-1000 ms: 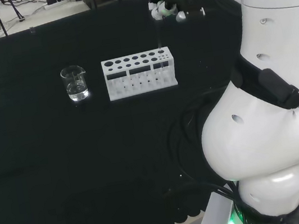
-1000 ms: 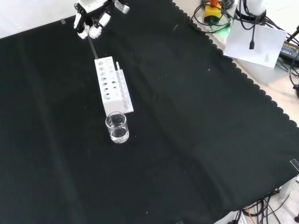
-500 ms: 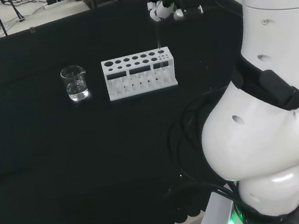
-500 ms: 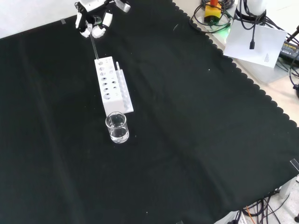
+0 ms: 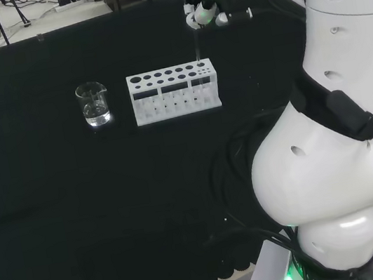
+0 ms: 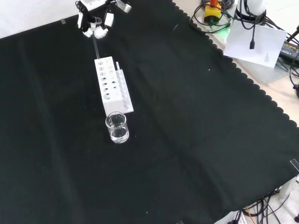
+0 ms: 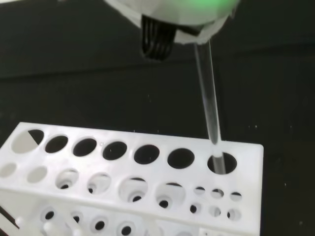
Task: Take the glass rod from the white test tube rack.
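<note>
Hand risen slightly | pinching glass rod near-upright | lower tip in rack end hole

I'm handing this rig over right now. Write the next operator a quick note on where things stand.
Hand: shut on the glass rod, above the end of the white test tube rack farthest from the beaker.
Rod: near upright, lower end in the rack's end hole in the wrist view.
Done: rod grasped.
Left: lift it straight up until it clears the hole, then carry it off.
</note>
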Controlling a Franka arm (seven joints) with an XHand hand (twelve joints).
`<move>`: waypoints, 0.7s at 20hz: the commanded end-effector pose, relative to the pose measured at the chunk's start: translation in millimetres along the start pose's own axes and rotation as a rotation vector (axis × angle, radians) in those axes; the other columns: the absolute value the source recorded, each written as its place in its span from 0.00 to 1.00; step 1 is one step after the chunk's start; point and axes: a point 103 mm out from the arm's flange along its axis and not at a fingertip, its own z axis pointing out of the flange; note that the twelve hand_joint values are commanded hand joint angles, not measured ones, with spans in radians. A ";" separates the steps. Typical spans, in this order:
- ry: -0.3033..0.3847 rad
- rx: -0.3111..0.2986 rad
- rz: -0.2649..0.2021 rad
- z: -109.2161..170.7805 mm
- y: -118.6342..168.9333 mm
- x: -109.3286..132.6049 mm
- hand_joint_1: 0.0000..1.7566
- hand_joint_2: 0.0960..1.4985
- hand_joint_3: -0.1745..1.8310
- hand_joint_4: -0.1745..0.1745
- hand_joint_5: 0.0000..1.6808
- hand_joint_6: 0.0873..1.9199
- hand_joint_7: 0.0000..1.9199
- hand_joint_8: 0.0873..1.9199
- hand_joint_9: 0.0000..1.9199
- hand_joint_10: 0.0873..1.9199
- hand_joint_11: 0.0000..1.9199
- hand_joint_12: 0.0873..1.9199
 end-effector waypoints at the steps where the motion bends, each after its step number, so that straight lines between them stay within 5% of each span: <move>1: -0.014 -0.107 -0.021 -31.1 -10.4 17.1 0.69 0.38 0.50 0.00 0.68 0.48 0.74 0.62 0.89 0.48 0.89 0.31; 14: -0.034 -0.124 -0.022 -111.8 -37.9 40.5 0.69 0.36 0.52 0.00 0.70 0.47 0.75 0.62 0.89 0.46 0.89 0.29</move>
